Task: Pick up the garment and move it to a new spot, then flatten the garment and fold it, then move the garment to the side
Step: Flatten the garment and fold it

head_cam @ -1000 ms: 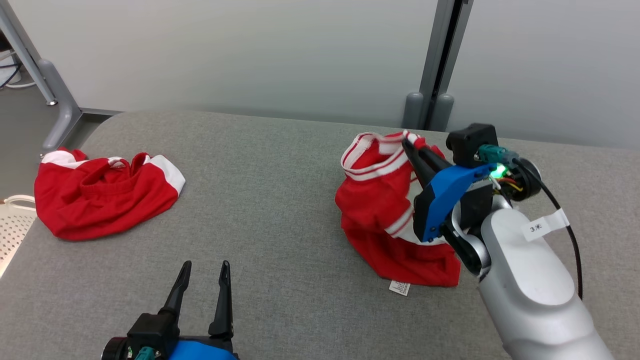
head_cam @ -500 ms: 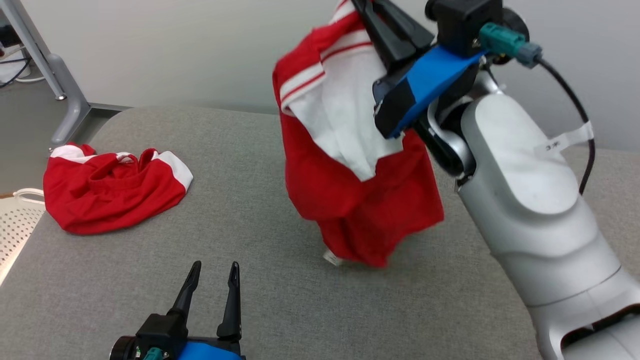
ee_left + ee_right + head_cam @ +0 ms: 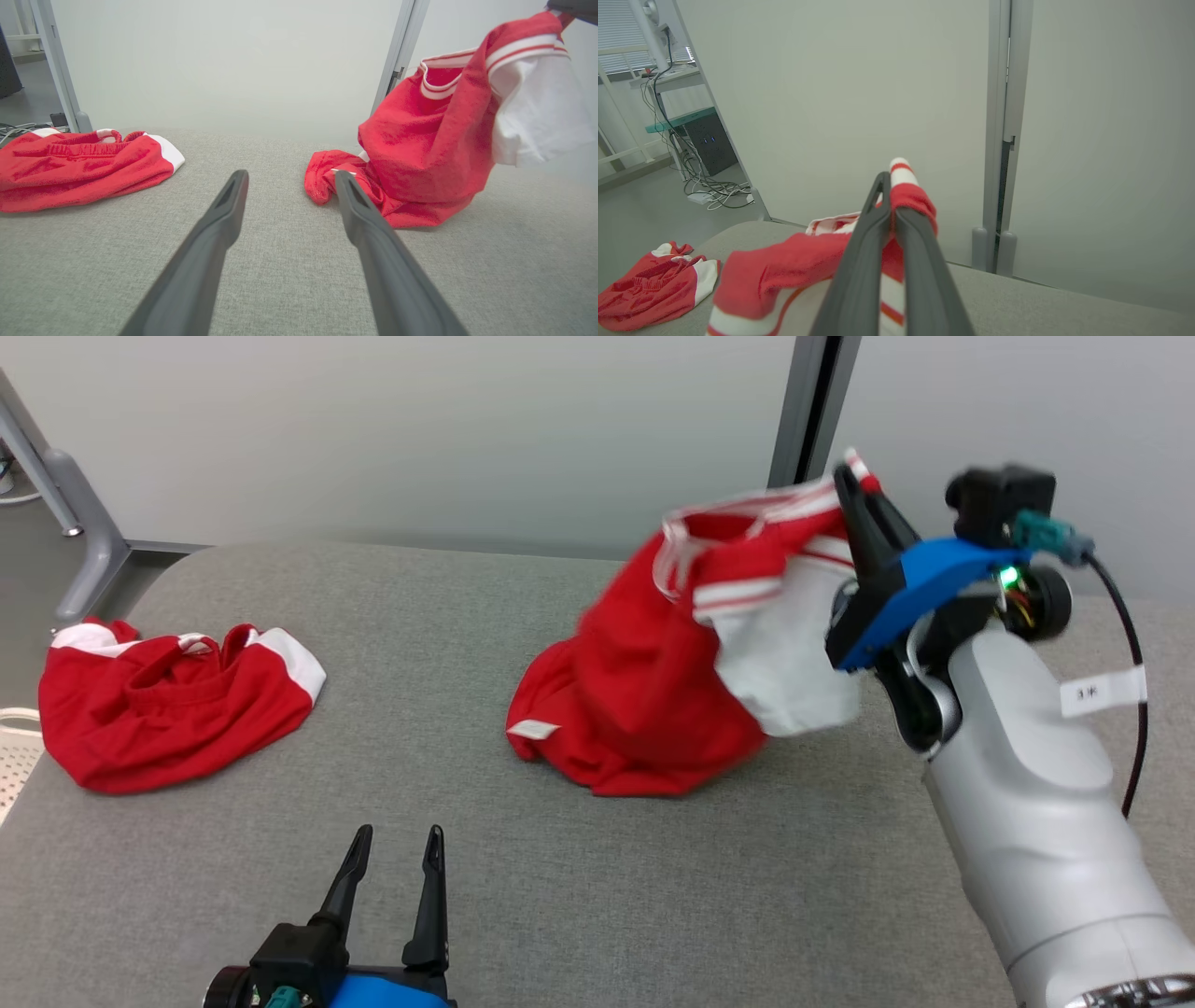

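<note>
One garment (image 3: 644, 700) | slanting up-right off table (image 3: 560, 905) | right end effector (image 3: 848, 476) clamped on it | left end effector (image 3: 400, 835) apart

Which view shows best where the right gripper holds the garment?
The right wrist view: close up, the right gripper pinches the garment at its striped hem. The head view shows the grip from the side; the left wrist view cuts it off at its edge.
</note>
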